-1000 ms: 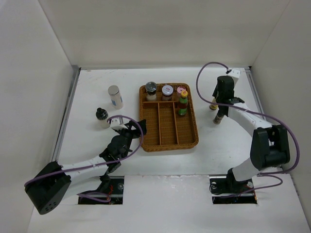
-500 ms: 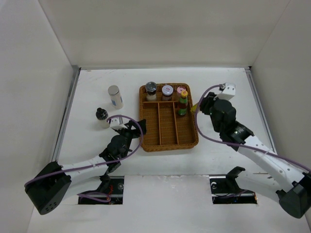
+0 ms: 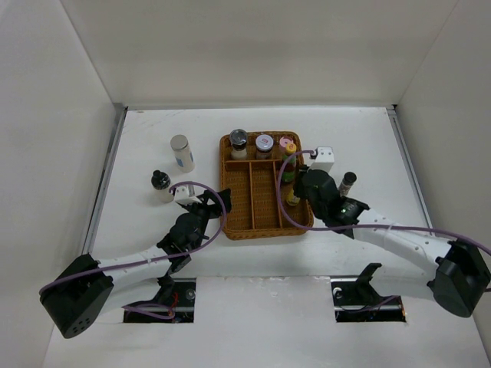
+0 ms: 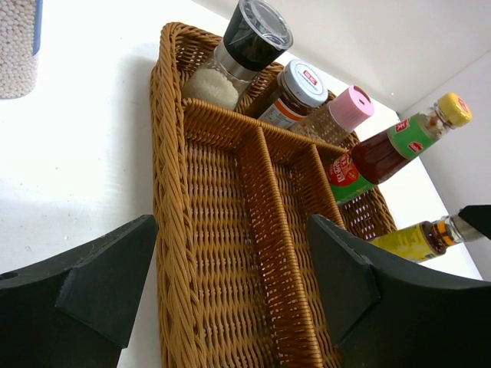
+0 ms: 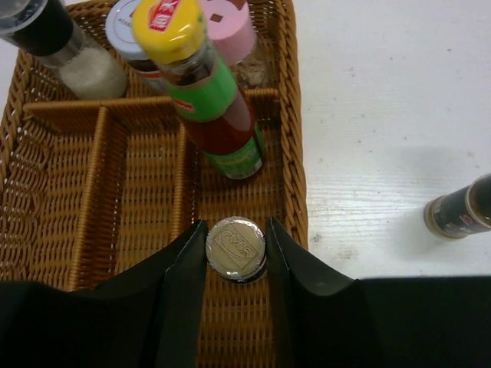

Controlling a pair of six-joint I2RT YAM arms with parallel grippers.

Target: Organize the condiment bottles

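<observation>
— If the right gripper (image 5: 235, 230) lets go too soon, what could go wrong?

— It pinches the brown bottle with the yellow label (image 4: 408, 240) by the neck, fingers close together, over the right slot of the wicker tray (image 3: 265, 229), by the tray's right edge. Dropped crooked, I think it could tip over, or bump the green-label bottle (image 5: 219, 107) just beside it.

— And the left gripper (image 4: 232, 230)?

— Fingers wide, holding nothing, by the tray's left edge.

— Can you read any words?

— No. The shiny cap (image 5: 235, 247) has a stamped mark and the yellow cap (image 5: 170, 31) has a red sticker (image 5: 163, 13). Both are too small to read.
</observation>
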